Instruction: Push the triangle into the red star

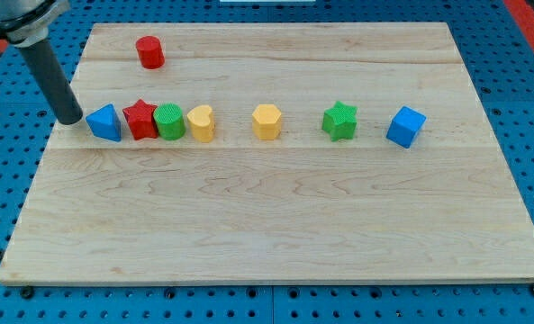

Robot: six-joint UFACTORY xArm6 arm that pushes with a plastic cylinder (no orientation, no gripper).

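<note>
A blue triangle (105,122) lies at the left of the wooden board (276,216). Its right side touches or nearly touches a red star (140,118). The red star sits against a green cylinder (169,121), which touches a yellow heart-like block (201,123). My tip (70,118) stands on the board just left of the blue triangle, very close to it; I cannot tell whether it touches.
A red cylinder (149,51) stands near the board's top left. In the same row to the right are a yellow hexagon (267,121), a green star (339,121) and a blue cube (405,126). The rod leans up to the view's top left.
</note>
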